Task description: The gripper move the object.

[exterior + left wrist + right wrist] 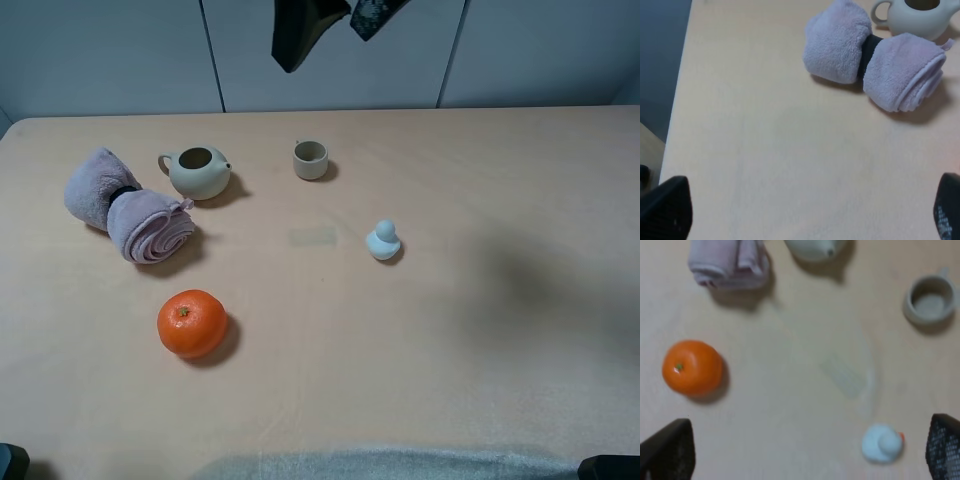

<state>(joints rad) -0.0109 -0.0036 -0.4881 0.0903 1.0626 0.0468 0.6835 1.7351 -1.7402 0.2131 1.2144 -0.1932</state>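
Note:
The mauve-pink towel [125,205] lies at the left of the table, rolled into two lobes with a dark band between them. It also shows in the left wrist view [837,42] and partly in the right wrist view [727,260]. My left gripper [807,212] is open and empty. It hangs above bare table, well short of the towel. My right gripper [805,450] is open and empty, above the table between the orange and the duck. In the high view only dark bits of the arms show, at the bottom corners and the top middle.
A pale teapot [198,172] stands right beside the towel's far lobe. A small cup [311,159] is at the back middle. A pale blue duck [383,240] is at centre right and an orange [192,323] at front left. The table's left edge [682,75] is near the towel.

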